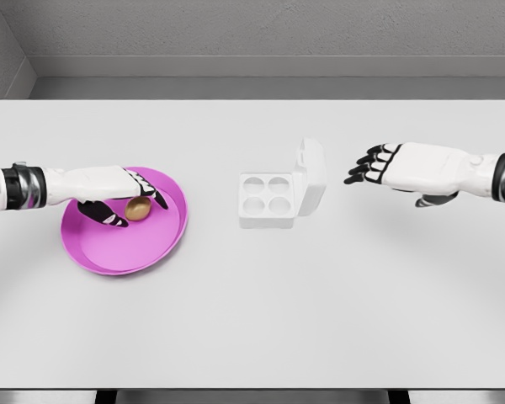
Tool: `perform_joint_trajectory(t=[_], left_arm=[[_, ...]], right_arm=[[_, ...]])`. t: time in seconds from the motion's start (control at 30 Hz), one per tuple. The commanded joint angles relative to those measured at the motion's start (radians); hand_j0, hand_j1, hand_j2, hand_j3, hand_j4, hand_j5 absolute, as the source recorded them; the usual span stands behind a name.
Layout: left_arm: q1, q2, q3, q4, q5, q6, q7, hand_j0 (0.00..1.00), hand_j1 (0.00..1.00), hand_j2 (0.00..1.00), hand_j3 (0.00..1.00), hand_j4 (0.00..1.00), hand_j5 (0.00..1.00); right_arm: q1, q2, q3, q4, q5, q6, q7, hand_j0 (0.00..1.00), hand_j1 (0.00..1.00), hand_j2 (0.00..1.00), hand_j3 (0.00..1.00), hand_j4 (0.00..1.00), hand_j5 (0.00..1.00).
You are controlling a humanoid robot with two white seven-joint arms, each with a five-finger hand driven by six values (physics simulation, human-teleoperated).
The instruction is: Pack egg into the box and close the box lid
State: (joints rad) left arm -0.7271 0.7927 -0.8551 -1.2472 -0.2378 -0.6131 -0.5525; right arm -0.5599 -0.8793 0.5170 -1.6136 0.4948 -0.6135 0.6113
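A brown egg [137,209] lies in a purple plate [118,248] at the left of the white table. My left hand [128,204] reaches over the plate from the left. Its fingers [148,188] arch over the egg's top and the thumb lies just left of the egg, with a small gap showing. A white egg box [267,199] with several empty cups stands at the middle. Its lid [312,172] stands raised along the right side. My right hand [369,167] hovers to the right of the lid, fingers spread and holding nothing.
The white table [261,320] spreads wide in front of the plate and box. A grey wall runs behind its far edge.
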Motion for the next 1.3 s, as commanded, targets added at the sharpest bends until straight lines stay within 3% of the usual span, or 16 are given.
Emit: perform_joint_trajectory(t=[0.0, 0.5, 0.6, 0.63, 0.93, 1.27], left_arm=[[0.0, 0.0, 0.001, 0.0, 0.005, 0.002, 0.0, 0.77, 0.77, 0.77, 0.77, 0.77, 0.77], [0.002, -0.006, -0.007, -0.001, -0.005, 0.002, 0.0, 0.69, 0.69, 0.69, 0.69, 0.69, 0.69], [0.002, -0.006, -0.007, -0.001, -0.005, 0.002, 0.0, 0.63, 0.63, 0.63, 0.63, 0.63, 0.63], [0.002, -0.006, -0.007, -0.001, -0.014, 0.002, 0.0, 0.55, 0.55, 0.55, 0.55, 0.55, 0.55], [0.002, -0.007, -0.009, -0.005, -0.015, 0.002, 0.0, 0.46, 0.46, 0.46, 0.46, 0.46, 0.46], [-0.029, -0.015, -0.004, -0.061, -0.008, 0.002, 0.002, 0.44, 0.44, 0.44, 0.44, 0.44, 0.44]], right_arm=[[0.0, 0.013, 0.0, 0.003, 0.01, 0.003, 0.0, 1.0, 1.0, 1.0, 1.0, 1.0, 1.0], [-0.008, 0.036, 0.014, 0.004, 0.013, 0.003, 0.0, 1.0, 1.0, 1.0, 1.0, 1.0, 1.0], [-0.008, 0.036, 0.015, 0.004, 0.014, 0.003, 0.0, 1.0, 1.0, 1.0, 1.0, 1.0, 1.0], [-0.008, 0.036, 0.015, 0.004, 0.014, 0.003, 0.0, 1.0, 1.0, 1.0, 1.0, 1.0, 1.0], [-0.008, 0.037, 0.015, 0.004, 0.014, 0.003, 0.0, 1.0, 1.0, 1.0, 1.0, 1.0, 1.0], [-0.011, 0.037, 0.015, 0.004, 0.014, 0.003, 0.0, 1.0, 1.0, 1.0, 1.0, 1.0, 1.0]])
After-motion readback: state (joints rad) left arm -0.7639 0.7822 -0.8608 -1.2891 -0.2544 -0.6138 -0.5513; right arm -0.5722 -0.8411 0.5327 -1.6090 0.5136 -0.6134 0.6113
